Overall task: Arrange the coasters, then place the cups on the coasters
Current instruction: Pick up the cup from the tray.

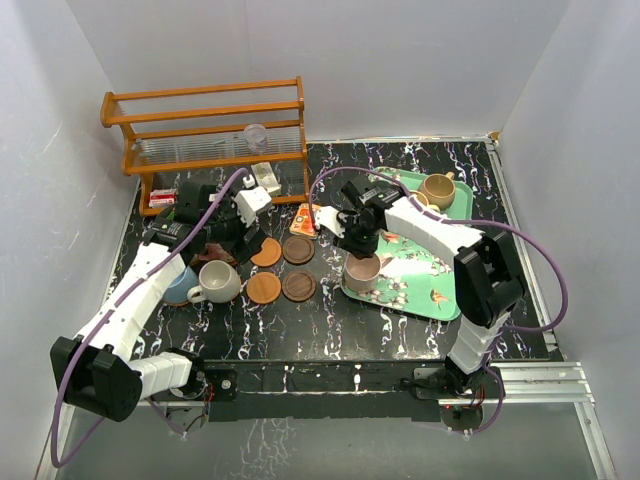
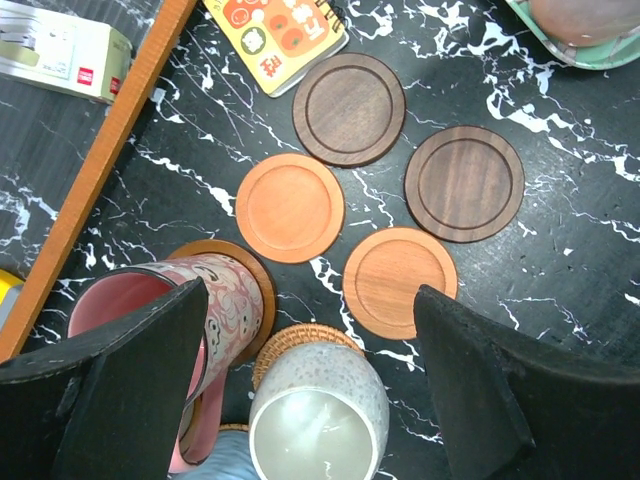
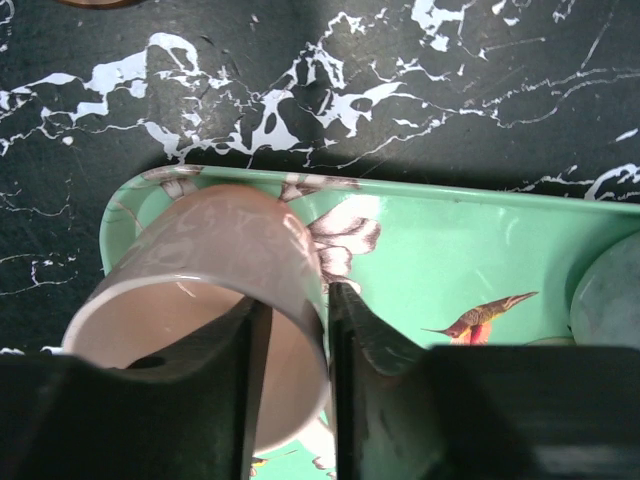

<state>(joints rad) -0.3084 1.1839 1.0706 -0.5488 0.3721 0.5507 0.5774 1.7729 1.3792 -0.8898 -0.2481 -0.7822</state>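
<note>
Your worktop is black marble with white veins, boxed in by white walls. A wooden rack stands at its far left corner and a green bird-print tray lies along its right side.

You can count seven coasters in the left wrist view. Four lie bare in a square near the worktop's middle: the first dark coaster, the second dark coaster, the first orange coaster and the second orange coaster. A brown coaster sits under the pink patterned mug, and a woven coaster under the off-white mug.

Five mugs show plainly: those two, a blue mug touching the off-white one toward the left edge and resting on the seventh coaster, a tan mug at the tray's far corner, and a mauve mug at the tray's near left corner.

Your left claw hangs spread wide above the pink and off-white mugs, gripping nothing. Your right claw is narrow, pinching the mauve mug's wall, one finger inside the rim and one outside.

An orange card lies just beyond the bare coasters.
</note>
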